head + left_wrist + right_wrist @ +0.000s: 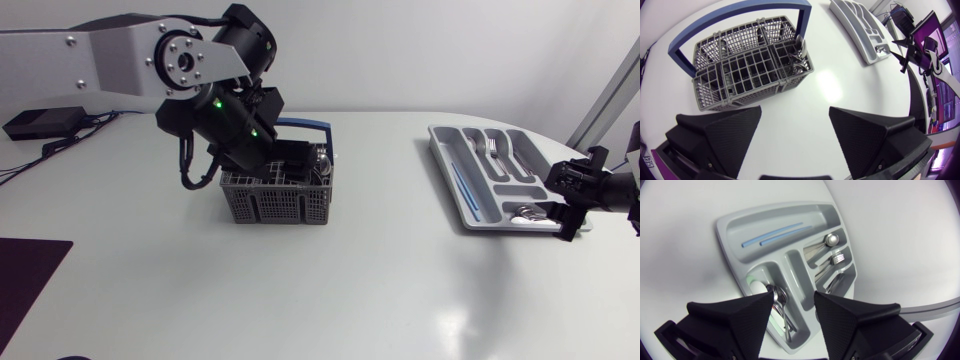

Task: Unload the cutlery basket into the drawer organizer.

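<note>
There is one grey plastic mesh cutlery basket (275,205) with a single blue hoop handle (303,125). It stands well apart from one light grey moulded plastic drawer organizer (444,165). Two thin blue sticks (772,234) lie in the organizer's long outer compartment. At least two metal spoons (779,300) overlap in its end compartment. One fork head (838,258) and one rounded metal end (831,240) show in its inner compartments, and the stacked pieces beneath cannot be counted. A few dark cutlery pieces (799,47) stand at the basket's end nearer the organizer, number unclear.
</note>
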Robot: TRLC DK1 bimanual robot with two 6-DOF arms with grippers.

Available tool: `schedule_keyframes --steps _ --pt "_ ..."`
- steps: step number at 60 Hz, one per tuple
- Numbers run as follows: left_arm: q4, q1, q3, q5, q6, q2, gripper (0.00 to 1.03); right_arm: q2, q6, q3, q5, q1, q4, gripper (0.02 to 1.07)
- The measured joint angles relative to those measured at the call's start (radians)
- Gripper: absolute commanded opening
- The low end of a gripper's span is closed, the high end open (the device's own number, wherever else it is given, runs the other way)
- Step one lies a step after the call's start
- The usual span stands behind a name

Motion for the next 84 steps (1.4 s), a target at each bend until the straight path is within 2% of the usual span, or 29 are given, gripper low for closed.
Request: schedule_keyframes --steps 9,22,28,37,45,50,58,66,84 --pt "0.0 -0.004 0.0 -0.007 0.0 0.005 0.95 -0.086 0.106 -0.064 0.0 0.08 -0.007 0.65" --pt "0.0 -0.01 0.0 -0.014 0.005 0.025 0.95 -0.183 0.294 -0.088 0.0 0.22 -0.087 0.65" --pt "0.002 -0.01 0.0 -0.016 0.043 0.034 0.95 -0.219 0.369 -0.098 0.001 0.291 -0.098 0.65" --pt "0.036 -0.01 -0.005 -0.018 0.169 0.037 0.95 -0.265 0.451 -0.135 0.021 0.394 -0.105 0.65" --pt "0.05 -0.01 -0.015 -0.018 0.409 0.037 0.96 -0.288 0.508 -0.162 0.044 0.476 -0.105 0.65" --pt "0.056 -0.01 -0.015 -0.018 0.501 0.038 0.96 -0.294 0.533 -0.17 0.053 0.518 -0.105 0.65" --pt "0.085 -0.01 -0.015 -0.021 0.585 0.053 0.97 -0.305 0.568 -0.172 0.077 0.582 -0.105 0.65" --pt "0.128 -0.011 -0.015 -0.058 0.668 0.068 0.97 -0.322 0.592 -0.183 0.099 0.639 -0.104 0.65" --pt "0.163 -0.013 -0.015 -0.064 0.855 0.079 0.97 -0.324 0.609 -0.188 0.117 0.693 -0.104 0.65"
